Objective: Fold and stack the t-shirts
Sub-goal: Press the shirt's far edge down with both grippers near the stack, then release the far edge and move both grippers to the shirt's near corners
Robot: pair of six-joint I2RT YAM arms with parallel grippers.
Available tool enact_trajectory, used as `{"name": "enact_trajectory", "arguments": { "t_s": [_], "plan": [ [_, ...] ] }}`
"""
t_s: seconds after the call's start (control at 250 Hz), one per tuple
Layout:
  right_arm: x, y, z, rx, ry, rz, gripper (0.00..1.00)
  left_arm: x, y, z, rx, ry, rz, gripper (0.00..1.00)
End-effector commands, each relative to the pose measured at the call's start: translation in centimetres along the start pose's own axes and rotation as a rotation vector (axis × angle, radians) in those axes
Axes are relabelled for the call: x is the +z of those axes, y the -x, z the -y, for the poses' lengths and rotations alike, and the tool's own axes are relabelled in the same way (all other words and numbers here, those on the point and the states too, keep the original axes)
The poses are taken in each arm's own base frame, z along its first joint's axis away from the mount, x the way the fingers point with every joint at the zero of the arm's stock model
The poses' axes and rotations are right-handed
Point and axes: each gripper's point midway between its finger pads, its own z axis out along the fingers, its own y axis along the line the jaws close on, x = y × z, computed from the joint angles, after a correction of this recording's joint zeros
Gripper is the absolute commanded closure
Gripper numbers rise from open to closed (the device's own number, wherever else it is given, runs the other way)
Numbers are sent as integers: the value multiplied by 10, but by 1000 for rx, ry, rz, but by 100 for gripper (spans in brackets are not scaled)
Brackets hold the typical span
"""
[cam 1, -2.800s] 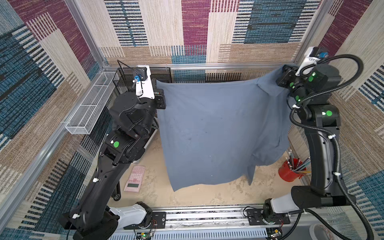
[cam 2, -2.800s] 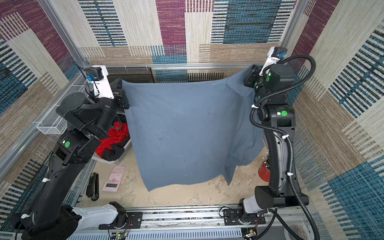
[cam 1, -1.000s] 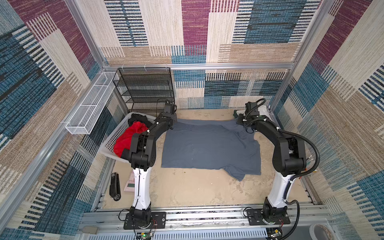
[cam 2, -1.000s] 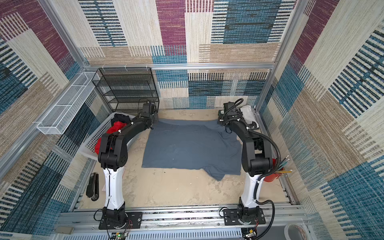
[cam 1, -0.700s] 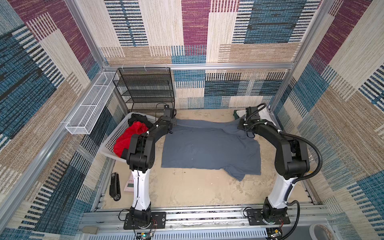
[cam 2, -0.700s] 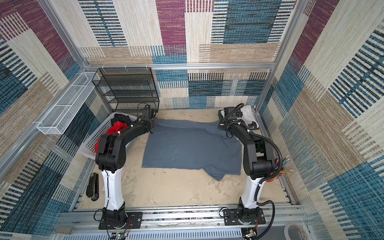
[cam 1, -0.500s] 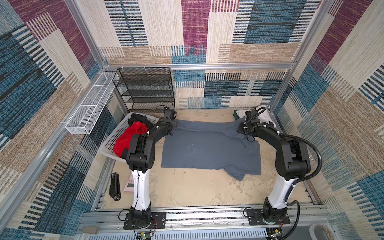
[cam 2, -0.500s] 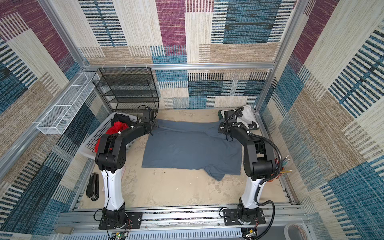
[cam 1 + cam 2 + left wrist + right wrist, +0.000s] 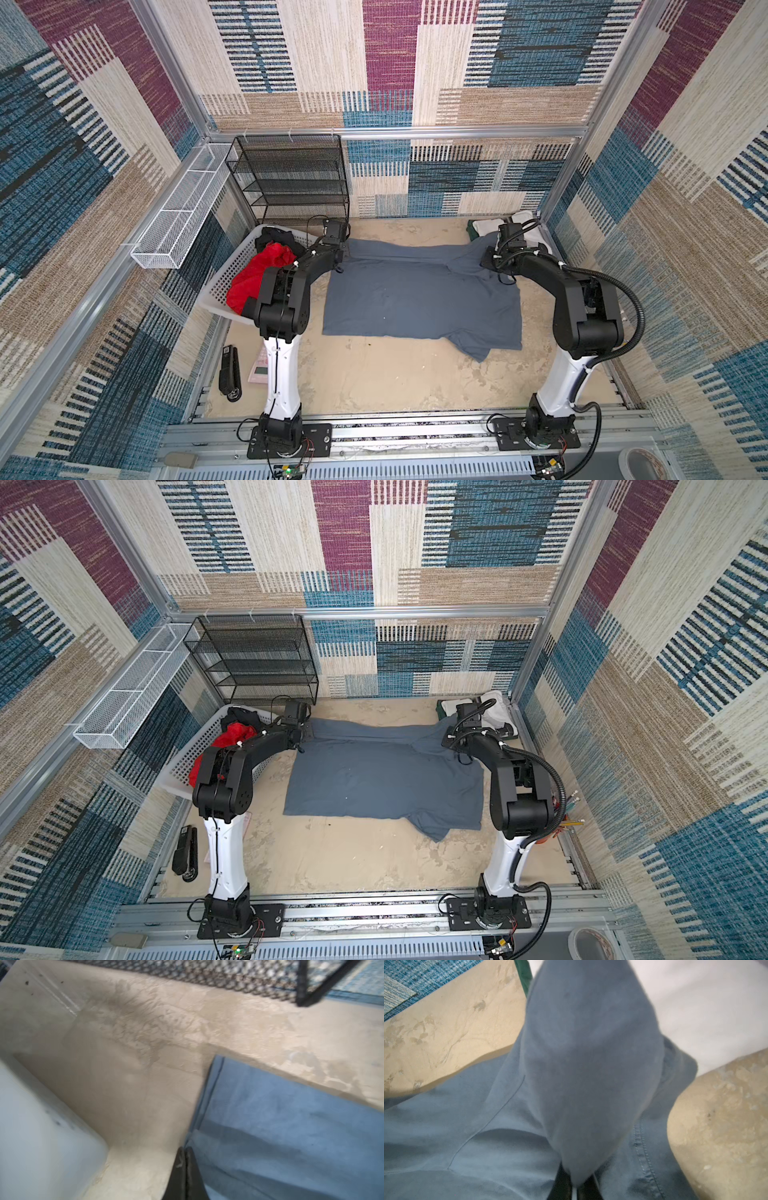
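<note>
Top views, both: slate-grey t-shirt lies spread mostly flat on the desk between the two arms, one sleeve poking out at its near right corner. Left end effector sits low at the shirt's far left corner. Left wrist view shows its fingers pressed together on the cloth edge, so it is closed on the shirt. Right end effector is at the far right corner. Right wrist view shows a raised hump of grey cloth coming out of its closed fingers — also clamped on the shirt. Just behind that corner lies a white t-shirt, with a dark green t-shirt showing at its left edge. Left of the grey shirt, a white perforated basket holds a red garment and a black garment. A black wire rack stands behind the basket.
</note>
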Motion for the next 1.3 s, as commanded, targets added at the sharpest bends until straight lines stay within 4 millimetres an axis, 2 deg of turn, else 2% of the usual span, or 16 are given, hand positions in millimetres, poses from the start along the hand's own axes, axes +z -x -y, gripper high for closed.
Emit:
{"name": "enact_trajectory", "arguments": {
  "t_s": [0.0, 0.096, 0.14, 0.184, 0.236, 0.32, 0.412, 0.5, 0.588, 0.712, 0.788, 0.912, 1.016, 1.124, 1.22, 1.296],
  "plan": [
    [-4, -4, -9, 4, 57, -16, 100, 0, -1, -9, -33, 36, -13, 100],
    [-4, -17, -18, 4, 124, -59, 98, -1, -4, 0, -38, -14, -23, 100],
    [-7, -19, -23, 3, 158, -65, 85, -1, -4, 1, -43, -17, -26, 100],
    [-12, -17, -25, 7, 167, -58, 64, -2, -4, 2, -43, -25, -27, 100],
    [-22, -10, -26, 3, 166, -35, 48, -2, -4, 2, -42, -29, -28, 100],
    [-42, 7, -27, 2, 155, 28, 35, -4, -3, 3, -39, -35, -25, 100],
    [-66, 28, -31, 17, 184, 94, 23, -5, 0, 6, -36, -47, -21, 100],
    [-77, 44, -30, 30, 182, 148, 20, -7, 3, 7, -37, -53, -17, 100],
    [-72, 59, -21, 54, 153, 165, 20, -6, 2, 8, -36, -60, -18, 100],
    [-53, 76, -2, 56, 50, 184, 22, -4, -1, 10, -35, -68, -29, 100],
    [-39, 82, 0, 42, 33, 168, 25, -3, -3, 10, -33, -73, -30, 100],
    [-16, 82, -6, 17, 53, 115, 29, -2, -4, 11, -25, -72, -35, 100],
    [-7, 81, -12, 8, 86, 93, 33, -2, -4, 12, -23, -78, -35, 100],
    [4, 76, -6, 10, 60, 71, 36, 0, -5, 13, -22, -86, -39, 100],
    [9, 82, -2, 8, 29, 80, 51, 2, -6, 14, -21, -87, -50, 100],
    [13, 82, 1, 9, 16, 77, 72, 2, -6, 13, -21, -84, -52, 100]
  ]
}}
